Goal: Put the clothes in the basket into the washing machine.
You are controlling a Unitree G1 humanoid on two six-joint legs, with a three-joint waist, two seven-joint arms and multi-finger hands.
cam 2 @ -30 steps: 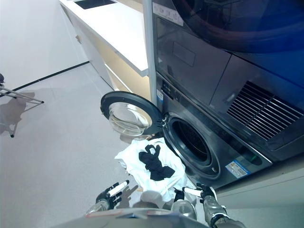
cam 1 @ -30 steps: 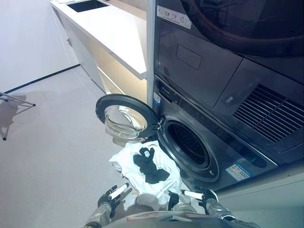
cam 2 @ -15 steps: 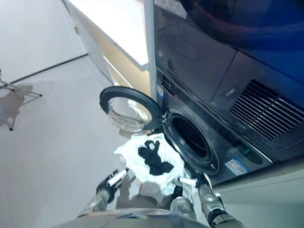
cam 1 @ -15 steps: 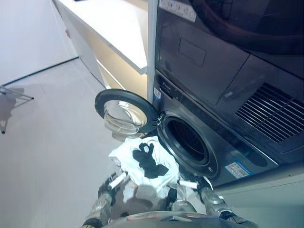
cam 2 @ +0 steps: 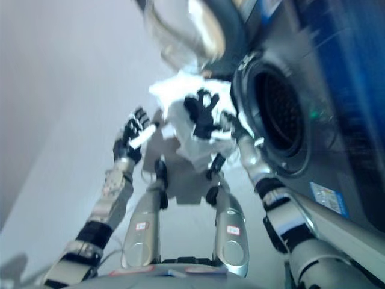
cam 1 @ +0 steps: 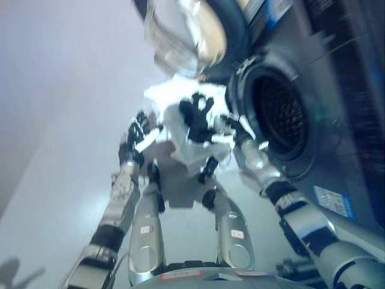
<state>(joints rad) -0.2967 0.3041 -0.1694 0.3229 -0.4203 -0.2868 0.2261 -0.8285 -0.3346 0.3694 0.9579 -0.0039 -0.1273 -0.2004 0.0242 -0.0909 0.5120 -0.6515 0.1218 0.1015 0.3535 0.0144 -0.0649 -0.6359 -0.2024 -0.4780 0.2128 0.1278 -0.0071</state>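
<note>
- The washing machine (cam 1: pixel 313 114) stands on the right of the scene, a dark front-loader with its round drum opening (cam 2: pixel 278 114) uncovered and dark inside.
- Its door (cam 1: pixel 192 30) is swung wide to the left at the far end, the glass bowl of it catching pale light.
- On the floor (cam 1: pixel 54 120) just left of the opening lies a heap of white clothes (cam 1: pixel 180 123), with a black garment (cam 2: pixel 201 114) sprawled on top of it.
- A basket cannot be made out under the heap; the cloth covers whatever holds it.
- The left hand (cam 2: pixel 132 137) is held up at the near left edge of the white heap, its fingers spread and fairly straight, with a white-tipped finger showing. It seems to hold nothing; whether it touches the cloth I cannot tell.
- The right hand (cam 1: pixel 231 129) reaches to the right side of the heap, between the clothes and the machine's opening. It is up against the white cloth, but whether the fingers are closed on it or loose I cannot tell.
- None of the clothes are inside the drum; the heap sits wholly outside, near the lower rim of the opening.
</note>
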